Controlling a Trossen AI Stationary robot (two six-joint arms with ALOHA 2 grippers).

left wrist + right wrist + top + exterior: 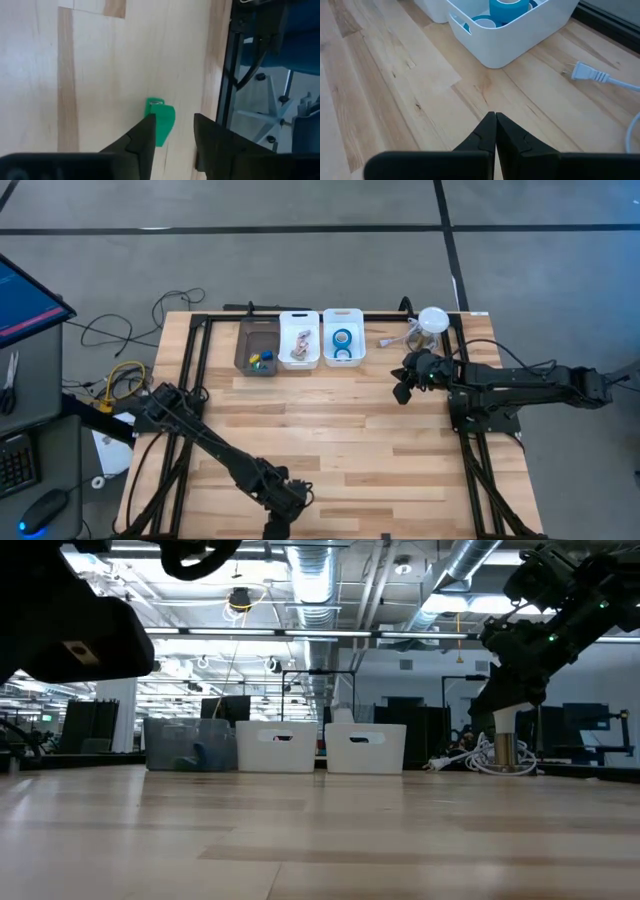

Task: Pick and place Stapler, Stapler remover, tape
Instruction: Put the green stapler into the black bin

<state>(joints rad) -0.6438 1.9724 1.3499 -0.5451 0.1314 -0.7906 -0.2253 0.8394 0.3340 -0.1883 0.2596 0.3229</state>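
A small green tool (161,119) with a bit of metal at its far end lies flat on the wooden table close to the near edge; whether it is the stapler or the stapler remover I cannot tell. My left gripper (175,137) (276,525) hangs open just above it, pointing steeply down, and one finger (144,142) covers the tool's near end. Bright-blue tape rolls (342,340) (507,7) lie in the right-hand white bin (357,352). My right gripper (495,127) (402,392) waits shut above the table at the back right, in front of that bin. My left gripper comes at the green tool from above, slanting. One finger overlaps the tool's near end (159,136) and the other stands clear to the side. I cannot tell whether the finger touches it. The tool lies on the table.
At the back stand a grey bin (257,345) with small coloured pieces, a middle white bin (299,345) and the tape bin. A white plug and cable (587,74) lie at the back right. The black table frame (235,75) runs close beside the green tool.
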